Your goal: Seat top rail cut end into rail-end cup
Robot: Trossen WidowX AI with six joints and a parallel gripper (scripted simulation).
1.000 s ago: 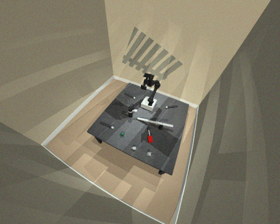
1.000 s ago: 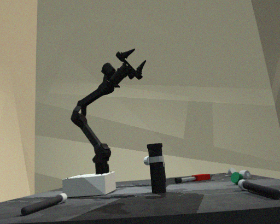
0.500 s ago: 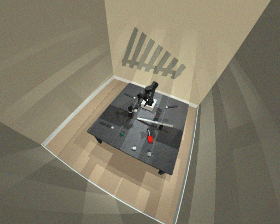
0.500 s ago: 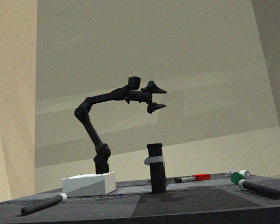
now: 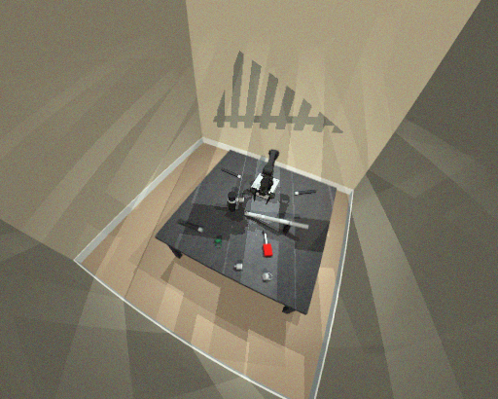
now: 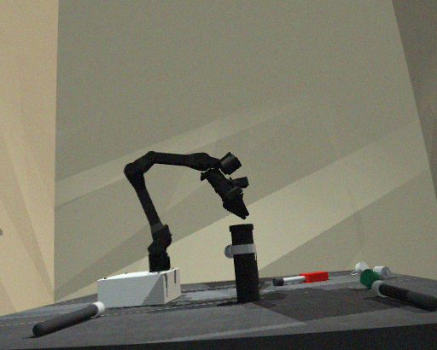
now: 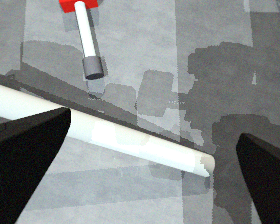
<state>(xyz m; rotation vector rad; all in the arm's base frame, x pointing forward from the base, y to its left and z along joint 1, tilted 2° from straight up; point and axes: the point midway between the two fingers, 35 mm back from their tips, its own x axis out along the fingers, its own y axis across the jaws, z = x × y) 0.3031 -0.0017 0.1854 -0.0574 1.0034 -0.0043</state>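
The white rail (image 5: 275, 219) (image 7: 136, 145) runs slanting over the table; its near end lies apart from the pale rail-end cup (image 5: 240, 199) (image 6: 229, 251). The cup sits at the side of the grey brace band (image 6: 245, 249), high on the big black post (image 5: 231, 204) (image 6: 246, 277), below its cap. A short dark post (image 5: 286, 228) stands under the rail toward its far end; the loop cap is too small to make out. My gripper (image 5: 261, 199) (image 6: 247, 217) (image 7: 154, 128) is open and empty, pointing down above the rail, with the rail's end between the fingers in the wrist view. The rail is not discernible in the exterior view.
A red block (image 5: 267, 250) (image 6: 317, 277) with a white rod lies beyond the rail. A green piece (image 5: 218, 240) (image 6: 369, 278) and two pale fittings lie farther out. Dark rods with white ends lie around the table. The white base (image 6: 132, 290) stands behind the big post.
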